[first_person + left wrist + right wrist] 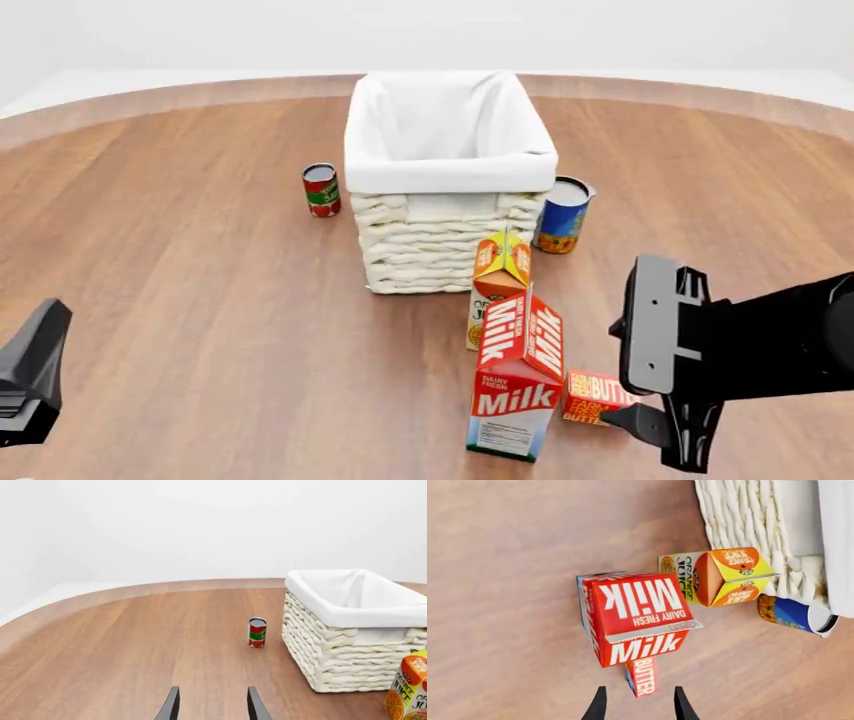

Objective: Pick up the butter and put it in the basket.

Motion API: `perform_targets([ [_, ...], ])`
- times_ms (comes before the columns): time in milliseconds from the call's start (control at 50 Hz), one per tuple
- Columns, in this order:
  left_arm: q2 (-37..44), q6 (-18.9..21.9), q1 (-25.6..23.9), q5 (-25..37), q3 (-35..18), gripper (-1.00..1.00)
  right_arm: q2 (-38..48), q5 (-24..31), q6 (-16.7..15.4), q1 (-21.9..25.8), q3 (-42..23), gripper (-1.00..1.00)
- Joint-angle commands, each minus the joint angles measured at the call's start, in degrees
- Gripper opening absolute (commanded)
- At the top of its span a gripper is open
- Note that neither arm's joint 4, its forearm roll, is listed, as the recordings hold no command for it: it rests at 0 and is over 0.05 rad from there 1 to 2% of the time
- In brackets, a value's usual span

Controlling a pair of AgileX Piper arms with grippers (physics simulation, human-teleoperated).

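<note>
The butter (597,398), a small flat red-orange box, lies on the table just right of the milk carton (518,375). In the right wrist view the butter (642,676) lies just ahead of my right gripper (639,707), which is open and empty, its fingers apart on either side of the box's near end. In the front view the right gripper (654,425) hangs right beside the butter. The white woven basket (441,245) stands at the table's middle back. My left gripper (212,707) is open and empty, at the front left (40,340).
An orange juice carton (501,270) stands between the milk and the basket. A tomato can (320,190) stands left of the basket and a blue-and-orange can (565,214) right of it. The table's curved far edge (174,95) runs behind.
</note>
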Motion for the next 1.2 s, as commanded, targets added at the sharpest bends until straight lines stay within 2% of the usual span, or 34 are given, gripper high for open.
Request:
perform_targets([
  [20,0.0,0.0,0.0,0.0,0.0,1.0,2.68,-2.74,-1.08,-1.27,1.62,1.0],
  [340,0.0,0.0,0.0,0.0,0.0,1.0,5.52,-6.33,-0.93,-2.05,2.91,1.0],
  [680,0.0,0.0,0.0,0.0,0.0,1.0,7.37,-8.82,-2.69,-5.24,4.46,1.0],
  [1200,0.0,0.0,0.0,0.0,0.0,1.0,8.54,-12.05,-1.81,-5.93,6.7,1.0],
])
